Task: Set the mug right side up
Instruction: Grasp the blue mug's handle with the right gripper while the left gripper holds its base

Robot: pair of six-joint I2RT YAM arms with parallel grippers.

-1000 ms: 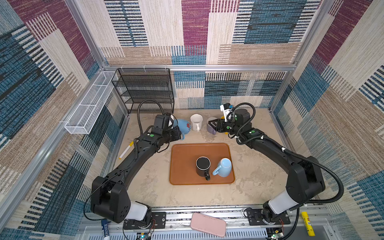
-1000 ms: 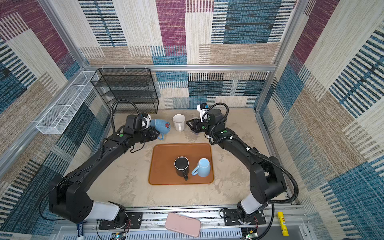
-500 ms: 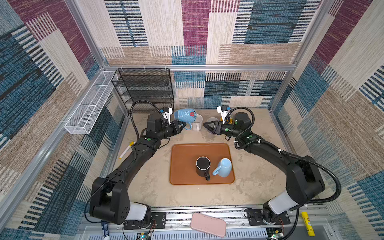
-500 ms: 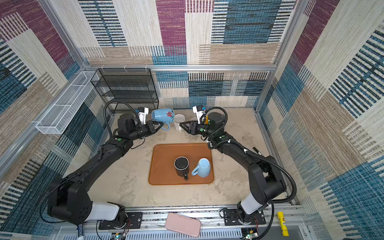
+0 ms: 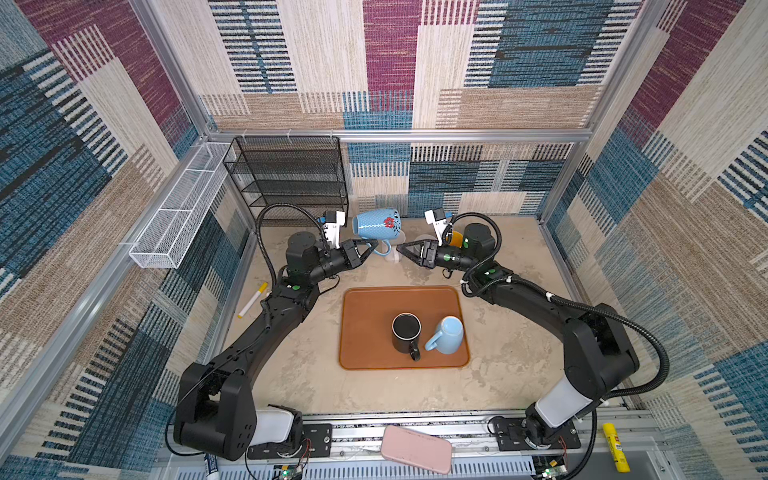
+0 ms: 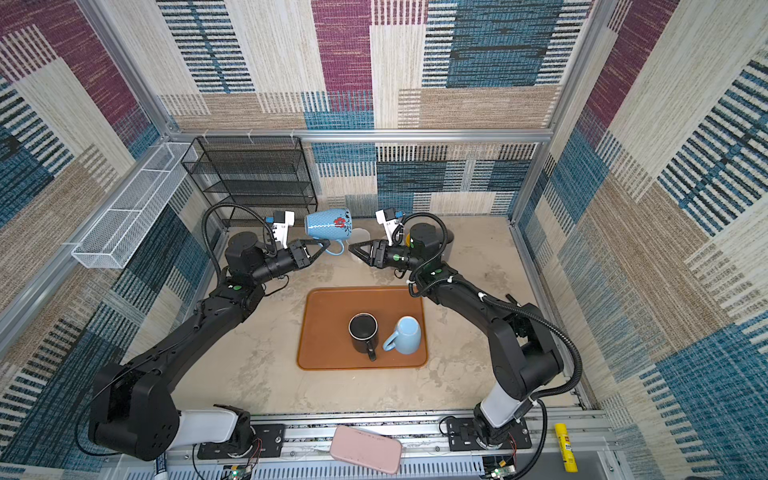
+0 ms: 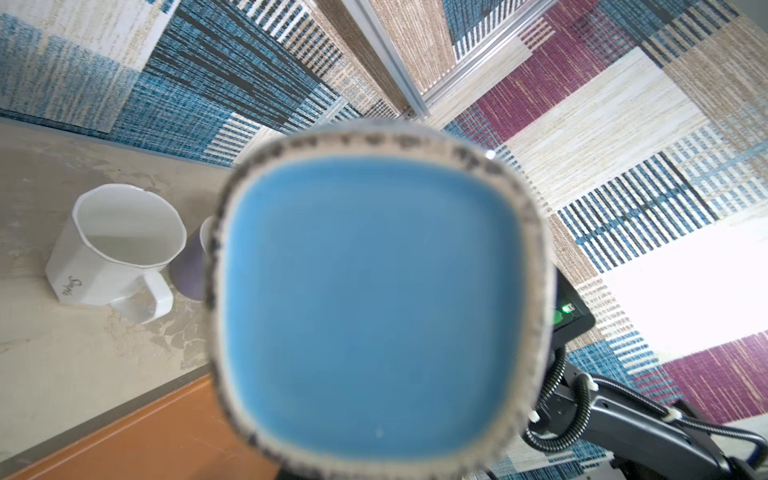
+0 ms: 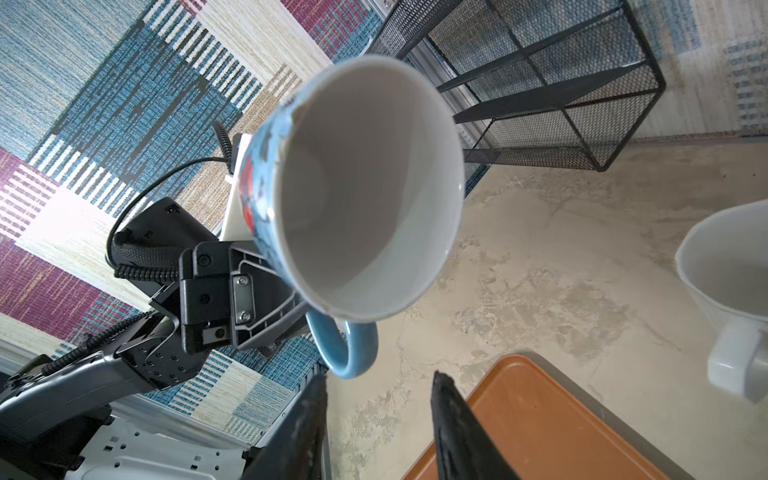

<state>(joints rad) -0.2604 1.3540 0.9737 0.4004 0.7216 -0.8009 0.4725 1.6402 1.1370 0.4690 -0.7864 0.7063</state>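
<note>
**Top views: blue mug held sideways in the air by left arm**

In both top views the blue mug (image 5: 376, 224) (image 6: 328, 224) is off the table, at the back, beyond the brown tray (image 5: 361, 299). It lies horizontal, handle pointing down, red flower print on its side. Left gripper (image 5: 368, 249) is clamped tight on the handle from below. Right gripper (image 5: 401, 249) sits just beside the mug, pointing at it, not touching. Its jaws are partly apart and hold nothing.

Right wrist view: the mug's (image 8: 365, 187) open mouth faces this camera, inside white and empty. The left gripper (image 8: 266, 307) is pinched on the blue handle. The right gripper's (image 8: 379, 377) own two fingers (image 8: 316, 415) show a clear gap just under the handle.

Left wrist view: the mug's base (image 7: 374, 299) fills the frame, blurred. White mug (image 7: 116, 245) stands upright on the table beside a purple cup (image 7: 191, 270).

On the tray are a black mug (image 5: 406, 332), upright, and a light blue mug (image 5: 446, 334) next to it.
</note>
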